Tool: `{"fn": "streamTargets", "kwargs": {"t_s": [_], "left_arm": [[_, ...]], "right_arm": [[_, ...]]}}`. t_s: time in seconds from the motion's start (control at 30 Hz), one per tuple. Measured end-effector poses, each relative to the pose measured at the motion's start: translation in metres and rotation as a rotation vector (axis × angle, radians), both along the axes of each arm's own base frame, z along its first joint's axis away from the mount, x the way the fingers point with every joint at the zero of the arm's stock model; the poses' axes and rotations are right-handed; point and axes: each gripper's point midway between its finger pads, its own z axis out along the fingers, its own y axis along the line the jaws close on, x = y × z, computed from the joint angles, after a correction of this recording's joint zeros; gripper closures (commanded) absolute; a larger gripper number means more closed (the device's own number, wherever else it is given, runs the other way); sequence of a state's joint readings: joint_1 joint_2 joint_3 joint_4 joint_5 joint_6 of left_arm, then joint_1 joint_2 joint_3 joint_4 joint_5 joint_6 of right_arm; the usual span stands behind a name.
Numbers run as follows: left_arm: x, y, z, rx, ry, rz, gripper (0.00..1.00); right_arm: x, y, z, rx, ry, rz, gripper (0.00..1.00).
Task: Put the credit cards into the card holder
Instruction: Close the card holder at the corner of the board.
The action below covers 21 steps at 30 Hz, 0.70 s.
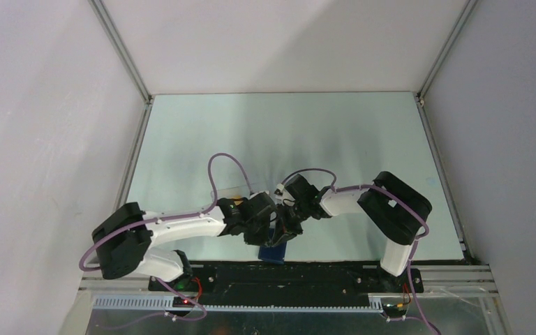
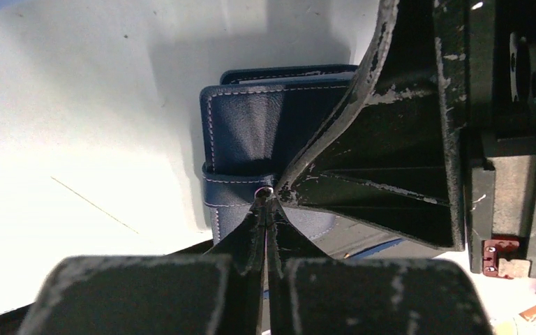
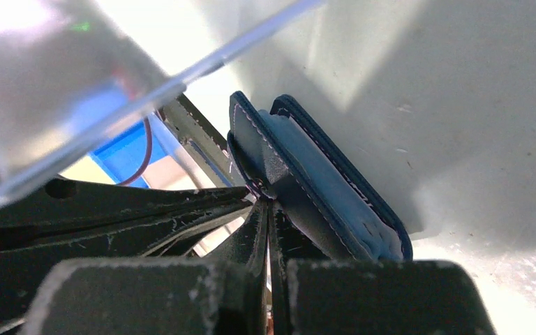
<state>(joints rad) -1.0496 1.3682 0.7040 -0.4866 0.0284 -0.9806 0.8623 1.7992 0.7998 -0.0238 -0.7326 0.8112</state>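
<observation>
The card holder (image 1: 272, 252), a dark navy wallet folded shut, lies at the table's near edge. Its snap tab (image 2: 234, 190) wraps across the front, and the lighter blue lining (image 3: 335, 192) shows along its edge. My left gripper (image 2: 266, 197) is shut, its tips touching the tab's metal snap. My right gripper (image 3: 266, 204) is also shut, and its tips meet the same spot from the other side. In the top view the two grippers come together (image 1: 280, 232) just above the wallet. Nothing shows between either pair of fingers. The credit cards are out of view.
A clear plastic tray (image 3: 77, 91) sits close beside the wallet, above the left arm's fingers (image 3: 112, 209). The black base rail (image 1: 286, 272) runs right in front of the wallet. Grey walls enclose the pale green table (image 1: 286, 139).
</observation>
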Motion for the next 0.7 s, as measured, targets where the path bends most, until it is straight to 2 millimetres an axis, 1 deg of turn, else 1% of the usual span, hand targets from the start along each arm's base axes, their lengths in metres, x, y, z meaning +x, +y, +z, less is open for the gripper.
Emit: {"fn": "streamTargets", "kwargs": {"t_s": [0.2, 0.5, 0.6, 0.7], "left_arm": [[-0.007, -0.001, -0.007, 0.031, 0.026, -0.008, 1.00], [-0.007, -0.001, -0.008, 0.035, 0.040, 0.022, 1.00], [-0.005, -0.001, -0.005, 0.030, 0.026, 0.027, 1.00], [0.000, 0.000, 0.005, 0.008, -0.004, 0.041, 1.00]], "right_arm": [[-0.001, 0.000, 0.000, 0.004, 0.009, 0.006, 1.00], [-0.002, 0.001, 0.000, 0.005, 0.012, 0.008, 1.00], [-0.002, 0.001, 0.000, 0.006, 0.013, 0.008, 1.00], [-0.002, 0.001, 0.000, 0.007, 0.014, 0.009, 1.00]]}}
